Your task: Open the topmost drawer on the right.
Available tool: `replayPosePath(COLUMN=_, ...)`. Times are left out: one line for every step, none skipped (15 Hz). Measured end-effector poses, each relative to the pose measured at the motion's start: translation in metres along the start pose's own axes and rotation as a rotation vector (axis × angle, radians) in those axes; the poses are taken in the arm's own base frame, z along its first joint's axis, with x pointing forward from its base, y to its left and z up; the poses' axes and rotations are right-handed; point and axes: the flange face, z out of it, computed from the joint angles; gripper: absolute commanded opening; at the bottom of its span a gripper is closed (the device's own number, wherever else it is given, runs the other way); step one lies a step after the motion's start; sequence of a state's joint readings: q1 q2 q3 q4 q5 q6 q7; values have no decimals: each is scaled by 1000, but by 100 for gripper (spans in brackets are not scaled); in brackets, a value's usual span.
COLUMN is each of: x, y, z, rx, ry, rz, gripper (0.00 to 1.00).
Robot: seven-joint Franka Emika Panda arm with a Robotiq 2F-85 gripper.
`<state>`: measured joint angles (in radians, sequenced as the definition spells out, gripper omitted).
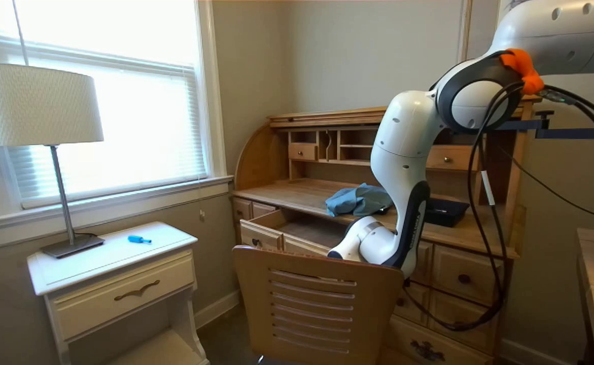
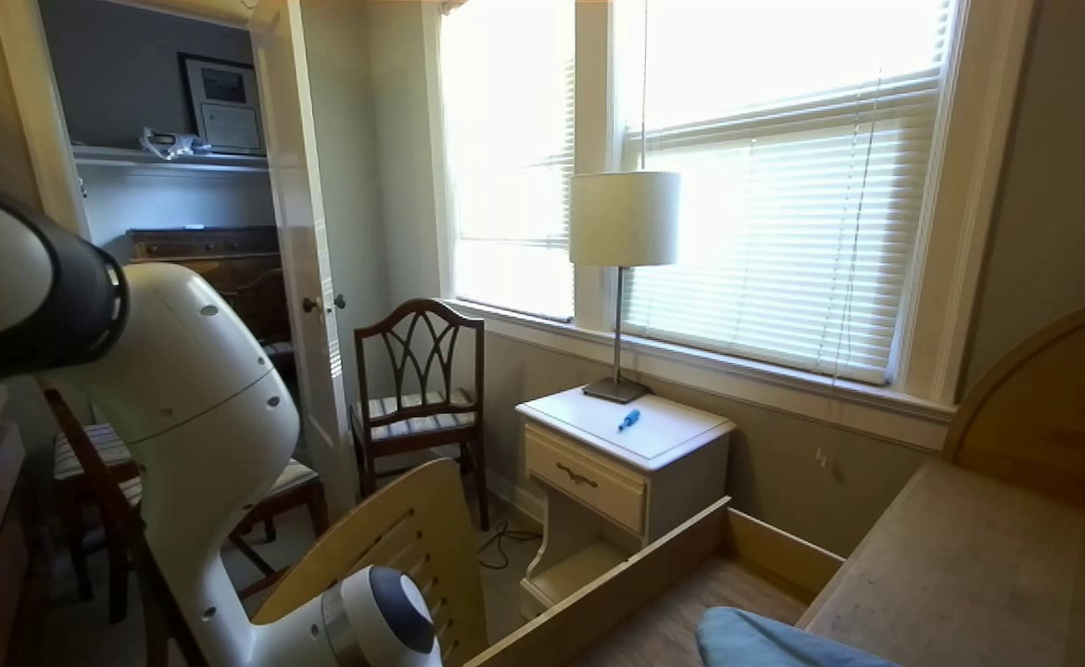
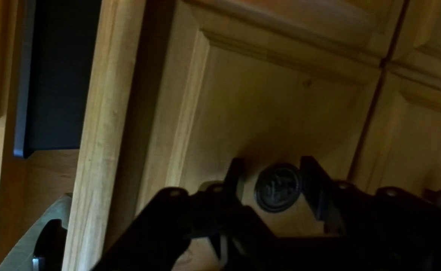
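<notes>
The topmost drawer (image 3: 280, 113) is honey pine with a raised-panel front and looks closed in the wrist view. A strip of its front (image 1: 422, 263) seems to show beside the arm in an exterior view. Its round dark pull (image 3: 278, 187) lies between the fingers of my gripper (image 3: 273, 162). The gripper is open. The right finger is close against the pull's edge, and whether it touches is unclear. A gap shows between the pull and the left finger. The chair back hides the gripper in an exterior view.
A wooden chair (image 1: 317, 304) stands in front of the desk, close to the arm. A wide pine drawer (image 1: 309, 233) is pulled out left of it. A blue cloth (image 1: 360, 199) and black tray (image 1: 446, 212) lie on the desktop. A cream-white nightstand (image 2: 598, 472) stands nearby.
</notes>
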<state>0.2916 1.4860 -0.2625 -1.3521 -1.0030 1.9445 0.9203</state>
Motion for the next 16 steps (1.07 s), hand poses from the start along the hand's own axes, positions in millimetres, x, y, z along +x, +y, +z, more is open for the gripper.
replayPosePath(x=0, y=-2, z=-1, rx=7, ry=1, rz=-3, gripper=8)
replayPosePath(x=0, y=-3, z=-1, rx=13, ry=1, rz=-4, gripper=8)
replayPosePath(x=0, y=-2, z=-1, rx=14, ry=2, rz=-5, gripper=8)
replayPosePath(x=0, y=-3, z=-1, rx=14, ry=2, rz=-6, gripper=8)
replayPosePath(x=0, y=-3, z=-1, rx=14, ry=3, rz=-6, gripper=8)
replayPosePath(x=0, y=-3, z=-1, rx=14, ry=4, rz=-7, gripper=8)
replayPosePath(x=0, y=-3, z=-1, rx=14, ry=5, rz=-9, gripper=8)
replayPosePath(x=0, y=-3, z=-2, rx=15, ry=6, rz=-10, gripper=8)
replayPosePath(x=0, y=-4, z=-2, rx=16, ry=8, rz=-12, gripper=8)
replayPosePath(x=-1, y=-4, z=-2, rx=18, ry=10, rz=-13, gripper=8)
replayPosePath(x=0, y=-4, z=-3, rx=18, ry=10, rz=-14, gripper=8)
replayPosePath(x=-1, y=-4, z=-3, rx=19, ry=11, rz=-13, gripper=8)
replayPosePath(x=-1, y=-5, z=-4, rx=19, ry=12, rz=-13, gripper=8)
replayPosePath(x=-1, y=-5, z=-5, rx=18, ry=13, rz=-13, gripper=8)
replayPosePath(x=-1, y=-6, z=-7, rx=17, ry=15, rz=-11, gripper=8)
replayPosePath(x=-2, y=-7, z=-10, rx=16, ry=18, rz=-9, gripper=8)
